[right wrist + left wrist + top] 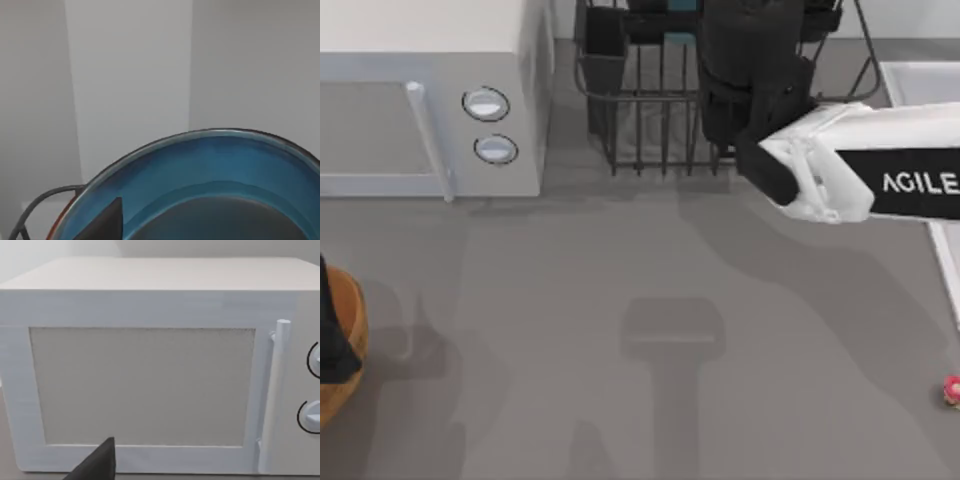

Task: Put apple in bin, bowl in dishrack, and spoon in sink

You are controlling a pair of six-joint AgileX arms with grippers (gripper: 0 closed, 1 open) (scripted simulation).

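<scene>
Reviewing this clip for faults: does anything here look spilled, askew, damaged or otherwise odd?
Nothing stands out as spilled or damaged. The right gripper is over the dishrack, with the blue bowl close below its wrist camera. The spoon lies on the table near the right edge, apart from the sink. The bin sits upright at the left edge.

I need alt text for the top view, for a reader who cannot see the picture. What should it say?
Seen from above, the right arm reaches from the table's right side over the dark wire dishrack at the back. A white microwave stands at back left, the orange-tan bin at the left edge, and the tiny pink spoon at the right edge.
</scene>
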